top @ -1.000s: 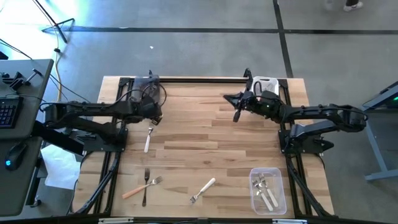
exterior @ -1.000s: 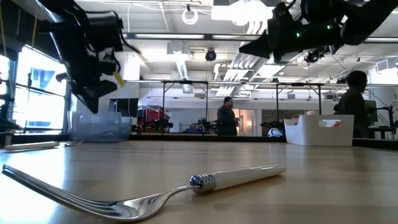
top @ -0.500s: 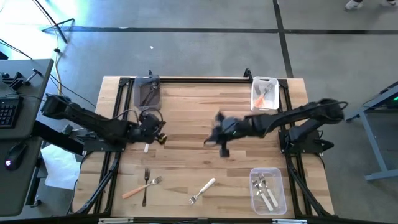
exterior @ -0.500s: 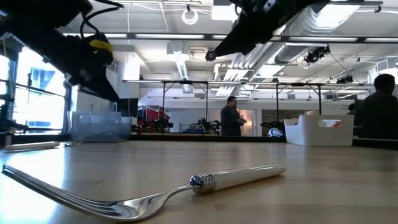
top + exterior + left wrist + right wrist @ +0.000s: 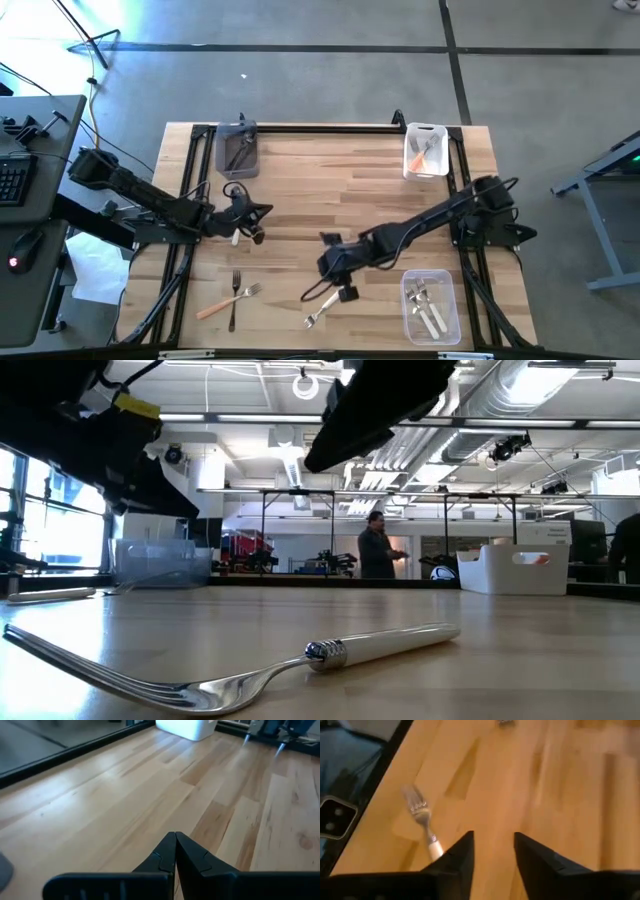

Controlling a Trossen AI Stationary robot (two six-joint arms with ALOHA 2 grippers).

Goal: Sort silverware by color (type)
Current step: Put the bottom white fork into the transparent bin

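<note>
Near front edge, right end effector [image 5: 492,851] over white fork [image 5: 422,820]

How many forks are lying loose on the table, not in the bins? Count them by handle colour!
White forks: 2
Orange fork: 1
Black fork: 1
Total: 4

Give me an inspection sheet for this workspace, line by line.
Surface: wooden table, mostly bare.
Job's things: white fork near the front edge; orange fork and dark fork at front left; more forks in three bins.
Clutter: nothing seen.
Grippers: left gripper shut, empty; right gripper open above the white fork.
Cables: cables on left arm.
Surroundings: person beyond the table; keyboard on the left.
</note>
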